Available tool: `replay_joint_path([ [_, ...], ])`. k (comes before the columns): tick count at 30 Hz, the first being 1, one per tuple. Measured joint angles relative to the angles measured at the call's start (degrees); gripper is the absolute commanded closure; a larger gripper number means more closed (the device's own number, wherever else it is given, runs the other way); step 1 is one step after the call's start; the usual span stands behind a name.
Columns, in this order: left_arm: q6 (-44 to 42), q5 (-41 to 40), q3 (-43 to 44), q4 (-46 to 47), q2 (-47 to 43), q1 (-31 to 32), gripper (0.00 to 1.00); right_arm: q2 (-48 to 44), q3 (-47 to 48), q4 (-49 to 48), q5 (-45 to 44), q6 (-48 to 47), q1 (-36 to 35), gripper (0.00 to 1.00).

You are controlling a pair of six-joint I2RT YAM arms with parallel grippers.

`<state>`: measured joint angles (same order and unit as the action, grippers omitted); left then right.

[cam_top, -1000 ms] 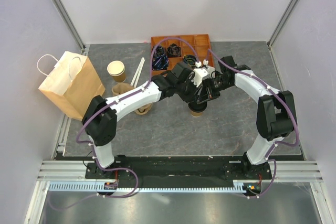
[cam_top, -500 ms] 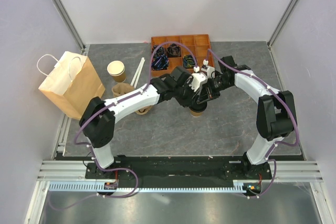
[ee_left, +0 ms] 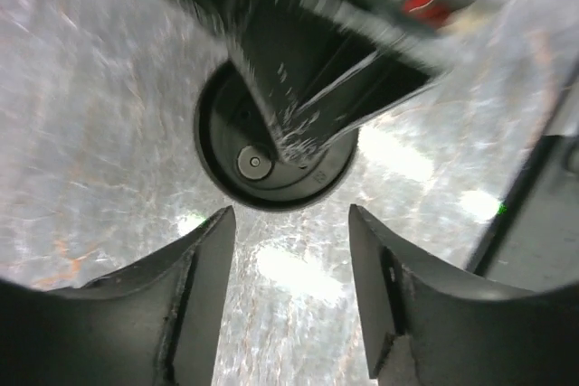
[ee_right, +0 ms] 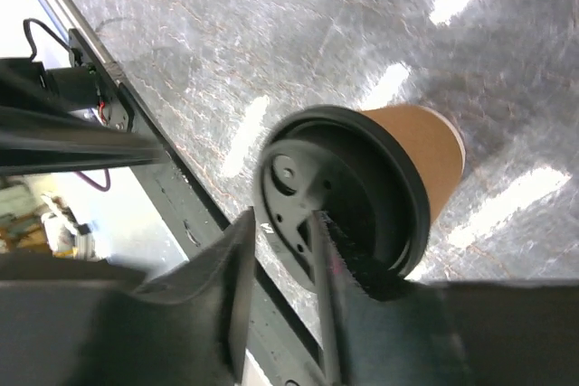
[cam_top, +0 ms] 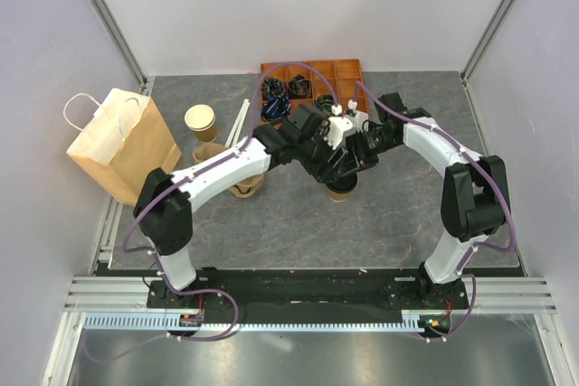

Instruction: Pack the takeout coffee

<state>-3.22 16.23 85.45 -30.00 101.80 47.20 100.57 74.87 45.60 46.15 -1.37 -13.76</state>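
The takeout coffee (cam_top: 339, 193) is a brown paper cup with a black lid, standing upright on the grey table at mid-table. In the left wrist view its lid (ee_left: 237, 146) lies straight below and just beyond my left gripper (ee_left: 291, 219), which is open with only bare table between its fingers. One blurred finger of the right gripper crosses over the lid there. In the right wrist view the cup (ee_right: 418, 149) shows its brown side. My right gripper (ee_right: 282, 228) is open, straddling the lid's near rim, one finger over the lid and one outside it.
A brown paper bag (cam_top: 122, 142) with handles stands at the left. A lidless tan cup (cam_top: 201, 121) and cardboard pieces (cam_top: 242, 189) sit between bag and arms. An orange compartment tray (cam_top: 339, 72) lies at the back. White sticks (cam_top: 237, 124) lie beside the lidless cup.
Both grippers' jaws have widened over the lidded cup. The left gripper has drawn back a little towards the tray. The cup has stayed in place.
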Motion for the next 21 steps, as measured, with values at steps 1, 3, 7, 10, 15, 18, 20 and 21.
replay_joint_path([
  [1, 0.2, 0.8, 1.0, -0.8, -0.8, -0.5, 0.36, 0.0, 0.5, 0.2, -0.2, -0.1, -0.2, 0.54],
  [3, 0.5, 2.9, 3.4, -2.8, -3.6, -2.6, 0.35, 0.0, 2.7, 1.1, -0.1, -0.6, -0.9, 0.44],
  [7, 1.5, 5.7, 5.4, -4.7, -9.5, -7.7, 0.33, -0.1, 7.7, 3.0, -0.9, -2.0, -3.0, 0.22],
  [10, 1.9, 6.7, 5.4, -6.1, -13.2, -11.5, 0.32, -1.2, 10.2, 3.5, -5.1, -3.0, -5.7, 0.04],
  [15, 1.9, 7.1, 3.1, -7.9, -17.3, -16.8, 0.32, -2.9, 11.6, 4.9, -17.4, -5.4, -12.3, 0.02],
  [18, 1.9, 7.5, 1.3, -9.0, -18.2, -18.9, 0.32, -3.0, 11.6, 5.7, -25.2, -7.0, -15.9, 0.02],
  [20, 1.9, 7.5, 0.4, -9.6, -18.5, -19.5, 0.32, -3.0, 11.7, 6.1, -28.5, -7.8, -17.0, 0.02],
  [21, 1.9, 7.5, 0.2, -10.0, -18.6, -19.7, 0.32, -2.8, 11.8, 6.4, -30.1, -8.3, -17.2, 0.02],
])
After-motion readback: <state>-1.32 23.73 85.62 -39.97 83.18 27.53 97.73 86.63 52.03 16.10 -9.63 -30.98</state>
